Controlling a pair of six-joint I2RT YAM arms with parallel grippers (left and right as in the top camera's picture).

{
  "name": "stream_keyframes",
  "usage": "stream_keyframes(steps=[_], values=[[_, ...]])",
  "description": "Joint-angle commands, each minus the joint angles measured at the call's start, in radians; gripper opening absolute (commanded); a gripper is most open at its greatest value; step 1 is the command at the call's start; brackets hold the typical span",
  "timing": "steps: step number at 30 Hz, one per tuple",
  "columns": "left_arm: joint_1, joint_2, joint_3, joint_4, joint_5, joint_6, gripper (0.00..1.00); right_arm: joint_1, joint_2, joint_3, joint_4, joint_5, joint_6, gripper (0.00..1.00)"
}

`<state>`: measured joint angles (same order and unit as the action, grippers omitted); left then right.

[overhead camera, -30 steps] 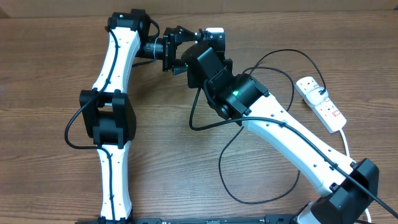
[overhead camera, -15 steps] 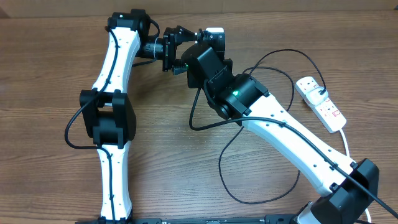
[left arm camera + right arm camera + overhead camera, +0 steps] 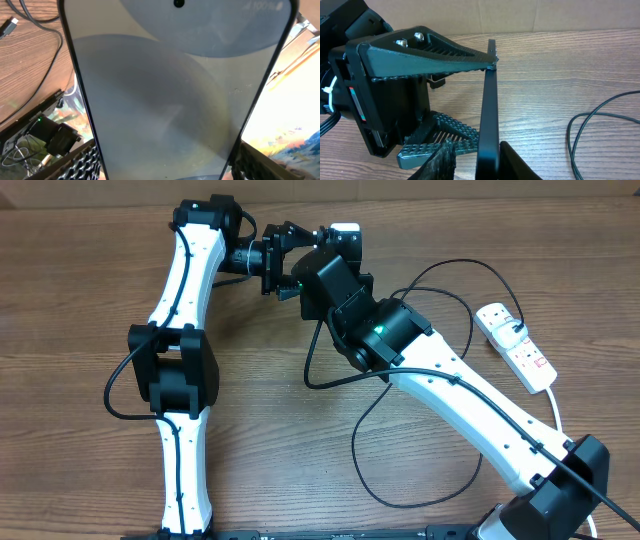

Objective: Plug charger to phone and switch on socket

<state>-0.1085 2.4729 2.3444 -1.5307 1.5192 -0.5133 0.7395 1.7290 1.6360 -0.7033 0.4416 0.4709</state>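
The phone point(image 3: 175, 100) fills the left wrist view, its pale grey screen facing the camera. My left gripper point(image 3: 170, 167) is shut on it, a finger on each long edge. In the right wrist view the phone point(image 3: 490, 100) stands edge-on between the left fingers point(image 3: 430, 47). My right gripper point(image 3: 481, 164) is open and straddles its near end: the right finger touches it and a gap shows on the left. Overhead, both grippers point(image 3: 285, 265) point(image 3: 325, 258) meet at the back and hide the phone. The charger cable point(image 3: 460, 262) loops across the table to the socket point(image 3: 515, 345). Its connector point(image 3: 7, 27) lies loose.
A thick white cord point(image 3: 556, 405) runs from the socket toward the front right. Cable loops point(image 3: 571, 131) lie on the wood to the right of the phone. The right arm point(image 3: 470, 405) crosses the middle of the table, and the left arm point(image 3: 180, 360) stands at the left.
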Motion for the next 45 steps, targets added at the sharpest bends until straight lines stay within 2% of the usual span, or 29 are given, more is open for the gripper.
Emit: stream_keyframes(steps=[1, 14, 19, 42, 45], values=[[0.011, 0.002, 0.031, -0.003, 0.063, 0.031, 0.73, -0.002, -0.004, 0.006, 0.006, -0.001, 0.005, 0.28], [0.011, 0.002, 0.031, -0.003, 0.063, 0.039, 0.73, -0.002, 0.001, 0.006, 0.006, 0.0, 0.005, 0.28], [0.011, 0.002, 0.031, -0.003, 0.063, 0.039, 0.73, -0.002, 0.002, 0.006, 0.007, 0.003, 0.005, 0.25], [0.011, 0.002, 0.031, -0.003, 0.063, 0.05, 0.73, -0.002, 0.033, 0.006, 0.018, 0.033, 0.004, 0.23], [0.011, 0.002, 0.031, -0.003, 0.063, 0.057, 0.73, -0.002, 0.033, 0.006, 0.019, 0.033, 0.004, 0.2]])
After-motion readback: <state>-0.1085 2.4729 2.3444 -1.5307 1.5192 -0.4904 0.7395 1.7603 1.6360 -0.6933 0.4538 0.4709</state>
